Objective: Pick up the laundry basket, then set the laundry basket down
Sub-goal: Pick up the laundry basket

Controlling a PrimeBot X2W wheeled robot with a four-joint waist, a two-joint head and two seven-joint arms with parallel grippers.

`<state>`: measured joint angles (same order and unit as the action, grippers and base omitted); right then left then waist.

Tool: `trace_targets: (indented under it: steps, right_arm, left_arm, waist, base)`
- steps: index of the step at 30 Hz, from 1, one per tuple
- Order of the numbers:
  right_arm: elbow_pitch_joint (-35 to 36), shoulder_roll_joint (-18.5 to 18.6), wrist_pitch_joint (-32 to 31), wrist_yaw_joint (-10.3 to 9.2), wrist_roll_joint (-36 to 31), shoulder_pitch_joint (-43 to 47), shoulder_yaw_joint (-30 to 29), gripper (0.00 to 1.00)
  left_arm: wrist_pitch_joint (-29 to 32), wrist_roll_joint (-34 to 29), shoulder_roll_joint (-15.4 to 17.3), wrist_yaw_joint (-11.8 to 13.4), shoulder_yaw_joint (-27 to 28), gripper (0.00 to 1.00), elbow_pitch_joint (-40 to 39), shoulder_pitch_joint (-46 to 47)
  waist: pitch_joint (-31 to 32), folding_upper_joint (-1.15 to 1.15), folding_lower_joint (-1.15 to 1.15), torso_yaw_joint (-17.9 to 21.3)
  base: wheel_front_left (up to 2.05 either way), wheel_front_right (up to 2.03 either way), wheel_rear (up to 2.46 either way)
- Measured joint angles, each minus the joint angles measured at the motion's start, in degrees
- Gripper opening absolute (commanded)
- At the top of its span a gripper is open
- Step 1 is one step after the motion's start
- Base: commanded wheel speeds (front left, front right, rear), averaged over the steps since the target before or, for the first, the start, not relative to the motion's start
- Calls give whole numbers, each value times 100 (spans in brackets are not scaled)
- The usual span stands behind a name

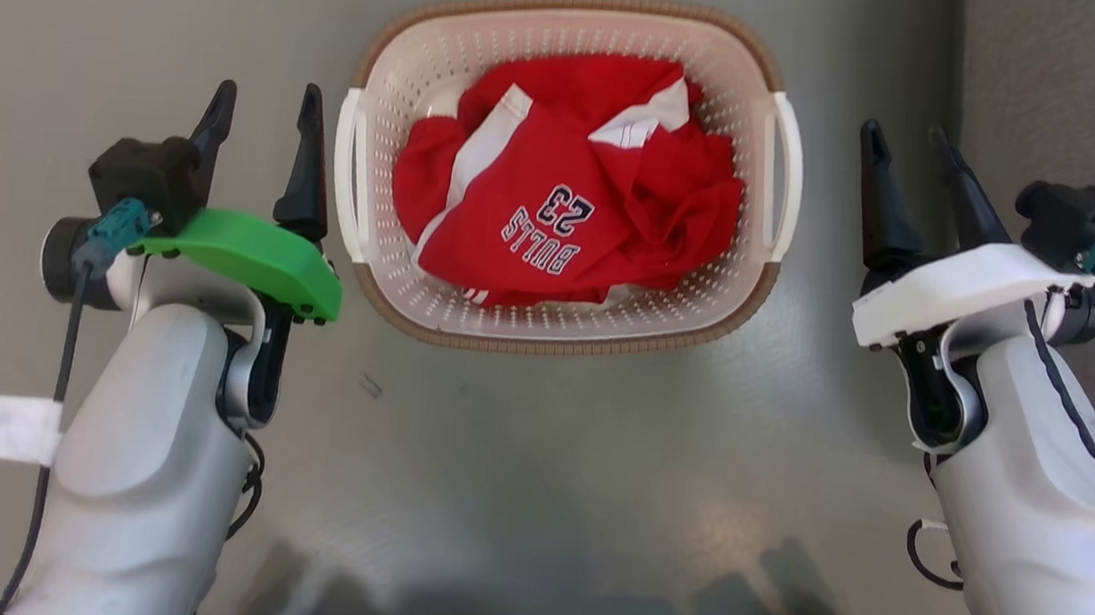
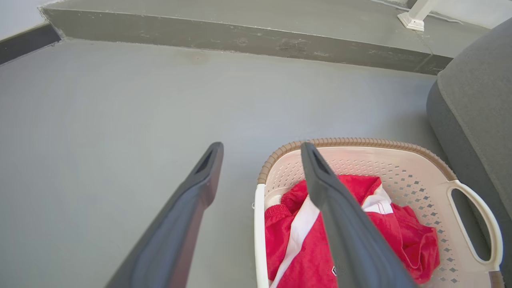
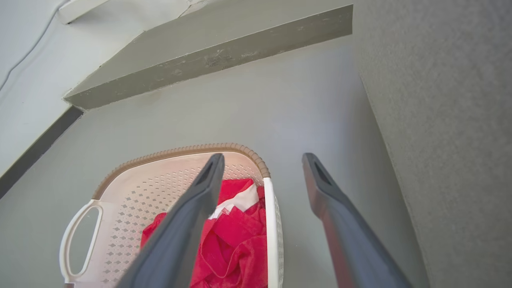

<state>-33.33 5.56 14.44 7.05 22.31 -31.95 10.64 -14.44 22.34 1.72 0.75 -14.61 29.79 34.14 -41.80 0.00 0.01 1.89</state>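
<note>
1. So far, by our judgement, nothing of the task is done. The laundry basket [image 1: 577,1] sits on the floor [image 1: 532,467] between our two hands, and neither hand touches it.
2. Our left hand [image 1: 268,92] has its fingers spread wide and holds nothing. The basket's near white handle [image 1: 348,168] lies just beside its inner finger, toward the other hand.
3. Our right hand [image 1: 903,131] is likewise spread and empty. The other handle [image 1: 788,170] is near its inner finger, across a somewhat wider strip of bare floor.
4. What is left, as we read it, is the whole job: close on both handles, lift, then set the basket down.
5. The basket is cream plastic and rounded-rectangular. Rows of small holes pierce its walls, and a brown woven-look band runs round the rim. The handles are smooth white loops, each with a long slot.
6. Inside lies a crumpled red jersey [image 1: 569,189] with white stripes and printed lettering. It looks soft and is heaped below the rim.
7. The floor is smooth grey with a faint sheen. On the outer side of our right hand stands grey upholstered furniture [image 1: 1081,88] with a nubby weave.
</note>
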Motion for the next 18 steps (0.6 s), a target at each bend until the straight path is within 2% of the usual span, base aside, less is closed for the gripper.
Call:
trace_targets:
  steps: [9,18]
  right_arm:
    - [-843,-13,-37,1,4,-609,289,100]
    - [-1418,-62,-87,2,197,-1121,535,100]
  left_arm:
    - [32,441,-29,-124,-194,100,815,482]
    - [134,567,-35,-233,-426,100,1287,975]
  waist:
    - [-478,0,0,-66]
    - [-837,0,-1,-27]
  base:
    - [0,0,0]
    - [0,0,0]
